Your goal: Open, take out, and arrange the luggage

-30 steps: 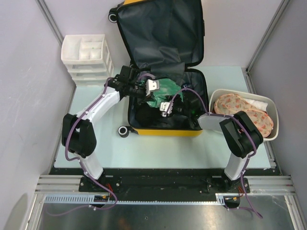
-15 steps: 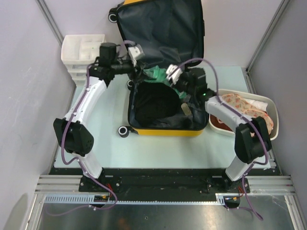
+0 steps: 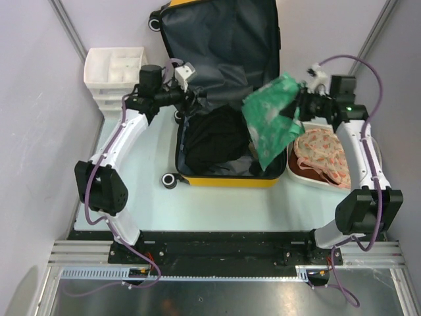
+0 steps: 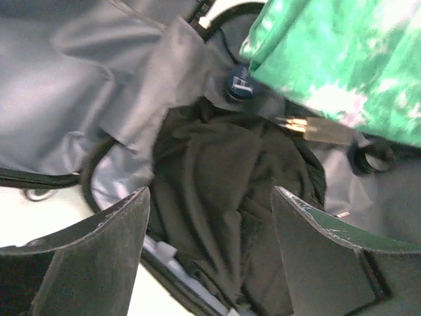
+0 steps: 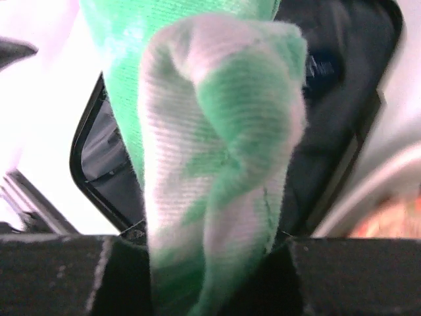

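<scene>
Two arms hang over the open luggage [image 3: 223,181], left hand [image 3: 195,100] wide open above the black clothes [image 3: 214,135], right hand [image 3: 299,105] pinching a green-and-white garment [image 3: 270,122].

Two arms bolted to a black base plate [image 3: 217,246]: left arm [image 3: 122,145] at its left end, right arm [image 3: 362,151] at its right. White link shells, black joint housings, looping purple cables, black gripper fingers [image 4: 79,263].

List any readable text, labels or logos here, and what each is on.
Blue tag inside the suitcase: white marking, too blurred to read.
Green cloth: pattern only, no text.
No other text shows in any view.
</scene>
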`<state>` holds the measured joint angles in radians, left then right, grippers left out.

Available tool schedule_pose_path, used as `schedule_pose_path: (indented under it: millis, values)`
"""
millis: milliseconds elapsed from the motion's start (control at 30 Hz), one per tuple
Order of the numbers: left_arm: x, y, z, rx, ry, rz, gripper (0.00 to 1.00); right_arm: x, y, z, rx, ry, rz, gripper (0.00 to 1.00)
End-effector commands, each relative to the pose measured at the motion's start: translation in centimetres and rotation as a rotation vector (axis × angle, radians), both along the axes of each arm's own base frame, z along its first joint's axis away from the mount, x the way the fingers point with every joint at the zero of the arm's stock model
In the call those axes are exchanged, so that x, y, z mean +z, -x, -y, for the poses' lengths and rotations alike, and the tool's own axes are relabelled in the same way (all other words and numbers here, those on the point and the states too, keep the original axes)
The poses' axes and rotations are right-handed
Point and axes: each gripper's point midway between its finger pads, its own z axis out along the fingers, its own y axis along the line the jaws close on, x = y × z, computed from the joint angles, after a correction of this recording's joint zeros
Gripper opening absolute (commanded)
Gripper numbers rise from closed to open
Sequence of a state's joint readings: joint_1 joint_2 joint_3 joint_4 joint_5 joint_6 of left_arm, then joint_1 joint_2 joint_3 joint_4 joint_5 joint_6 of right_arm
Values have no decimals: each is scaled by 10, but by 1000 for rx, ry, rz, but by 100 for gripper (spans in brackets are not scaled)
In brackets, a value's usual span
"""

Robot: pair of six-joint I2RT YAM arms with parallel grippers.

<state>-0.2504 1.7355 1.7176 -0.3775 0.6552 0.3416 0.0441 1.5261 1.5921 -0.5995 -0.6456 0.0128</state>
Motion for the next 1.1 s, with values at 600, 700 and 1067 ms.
schedule_pose_path:
  millis: [600,700,1067]
  values:
    - [1,39,58,-187,-28,84,79,-69,63,241,-561,-83,-251,0]
    - [-3,41,57,-188,-36,86,79,-93,60,262,-611,-85,-240,0]
    - [-16,45,51,-182,-74,91,79,-106,35,310,-671,91,-78,0]
